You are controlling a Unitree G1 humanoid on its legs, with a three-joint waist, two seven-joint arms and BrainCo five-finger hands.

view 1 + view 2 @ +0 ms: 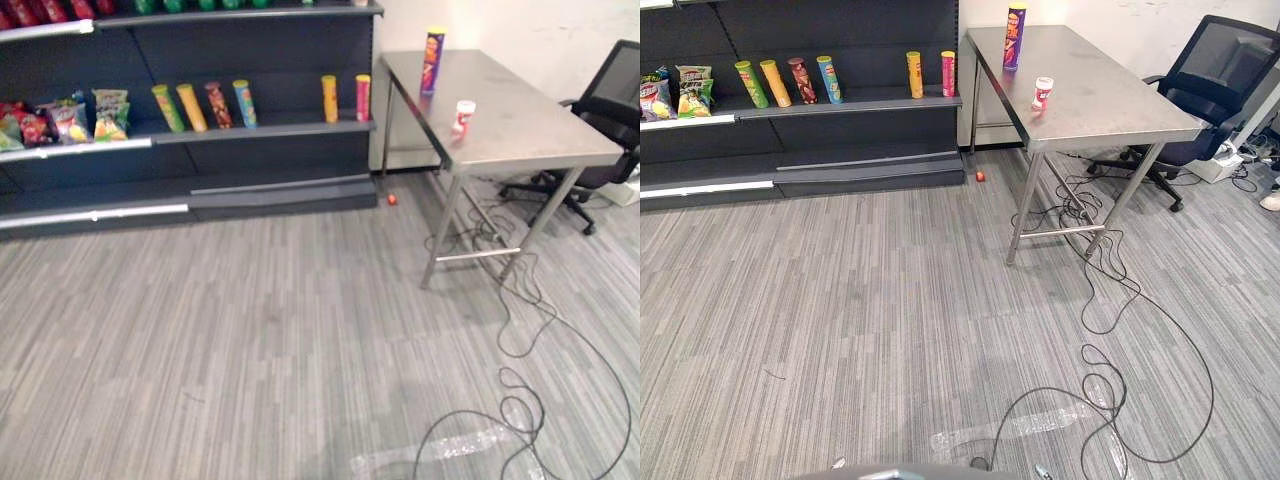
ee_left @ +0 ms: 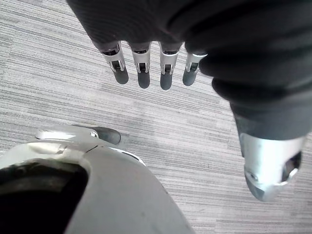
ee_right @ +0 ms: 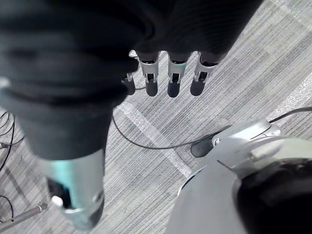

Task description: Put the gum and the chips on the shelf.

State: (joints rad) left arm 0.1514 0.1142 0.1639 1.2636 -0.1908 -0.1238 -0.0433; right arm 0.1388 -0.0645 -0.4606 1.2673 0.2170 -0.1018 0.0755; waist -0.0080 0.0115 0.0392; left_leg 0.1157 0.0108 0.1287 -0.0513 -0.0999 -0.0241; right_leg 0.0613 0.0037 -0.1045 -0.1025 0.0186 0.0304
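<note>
Your left robot hand [image 2: 142,63] and right robot hand [image 3: 170,73] hang wide, empty. The chips [image 1: 433,60] stand at the bench's [image 1: 540,130] far corner by the shelf [image 1: 260,131]; the gum [image 1: 462,118] sits nearer, along that edge.

Six chip cans [image 1: 216,105] are standing on the shelf [image 1: 280,130]. One purple can [image 1: 433,62] and one gum tub [image 1: 462,118] are sitting on the single table [image 1: 520,110].

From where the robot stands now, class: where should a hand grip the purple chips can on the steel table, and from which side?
Probably round its middle: the chips can stands upright, a slim cylinder. Come sideways from the table edge nearest the shelf, where it stands, clear of the gum tub.
</note>
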